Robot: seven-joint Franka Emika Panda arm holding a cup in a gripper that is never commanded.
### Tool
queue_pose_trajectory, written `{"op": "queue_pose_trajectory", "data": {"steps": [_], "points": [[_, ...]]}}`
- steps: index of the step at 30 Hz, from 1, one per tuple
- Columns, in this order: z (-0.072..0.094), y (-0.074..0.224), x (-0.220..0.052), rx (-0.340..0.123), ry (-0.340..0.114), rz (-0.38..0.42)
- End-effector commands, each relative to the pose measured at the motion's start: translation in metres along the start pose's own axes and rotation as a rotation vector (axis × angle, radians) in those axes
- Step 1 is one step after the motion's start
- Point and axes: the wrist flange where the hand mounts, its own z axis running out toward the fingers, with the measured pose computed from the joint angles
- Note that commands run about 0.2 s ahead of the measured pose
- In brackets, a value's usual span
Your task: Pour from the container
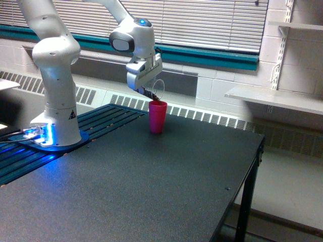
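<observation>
A small clear container (157, 89) hangs tipped on its side just above the rim of an opaque pink cup (157, 116), its open mouth facing the exterior view's right. Dark brown bits show at its lower lip, right over the pink cup's opening. My gripper (150, 91) is shut on the container from the exterior view's left, under the white wrist. The pink cup stands upright on the dark table (151, 181) near its far edge.
The arm's white base (54, 121) stands at the exterior view's left on a slatted dark panel (101, 118). A radiator grille (202, 117) runs behind the table. A shelf (275, 98) juts out at the right, past the table's right edge (255, 166).
</observation>
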Motion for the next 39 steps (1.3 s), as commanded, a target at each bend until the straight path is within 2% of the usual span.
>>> {"op": "queue_pose_trajectory", "data": {"steps": [1, 39], "points": [[-0.0024, -0.003, 0.0007, 0.005, -0.019, -0.008], [-0.0111, -0.0018, 0.0058, 0.044, -0.082, 0.007]]}}
